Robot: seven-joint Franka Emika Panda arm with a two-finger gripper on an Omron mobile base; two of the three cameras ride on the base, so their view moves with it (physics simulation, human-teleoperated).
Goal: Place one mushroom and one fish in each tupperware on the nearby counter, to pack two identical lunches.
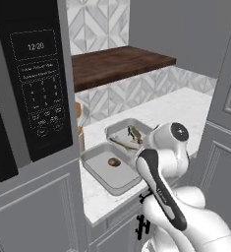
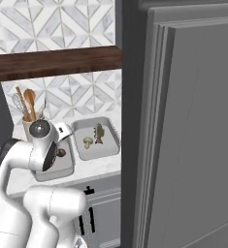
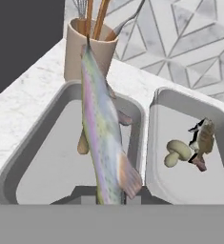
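- Here, the counter (image 1: 186, 110) is the white marble-look worktop, and both tubs sit on it side by side, touching or nearly so, next to a beige utensil holder (image 3: 87, 47).
- The near tupperware (image 1: 95, 167) holds 1 mushroom (image 1: 114, 162) and no fish lying in it yet; the hand view shows it directly under the gripper.
- The far tupperware (image 2: 113, 133) already holds 1 pale mushroom (image 3: 176, 151) and 1 small dark fish (image 3: 202, 143), so by my reading that lunch is packed.
- The long rainbow-coloured fish (image 3: 101, 138) hangs over the near tub, its thicker, finned part down between the jaws and its narrow tail end stretching away toward the utensil holder.
- The gripper (image 3: 111, 193) is only partly closed, pinching the fish by its thicker body; the fingertips themselves are mostly hidden behind the fin.
- Handling judgement: the fish looks light, long and stiff, holding its line rather than drooping, but this grip leaves most of its length unsupported, so it could swing or pivot.
- Its skin looks smooth and likely slippery; a hold nearer mid-body would be steadier.
- The tub looks long enough to take it if it is laid flat, clear of the mushroom.
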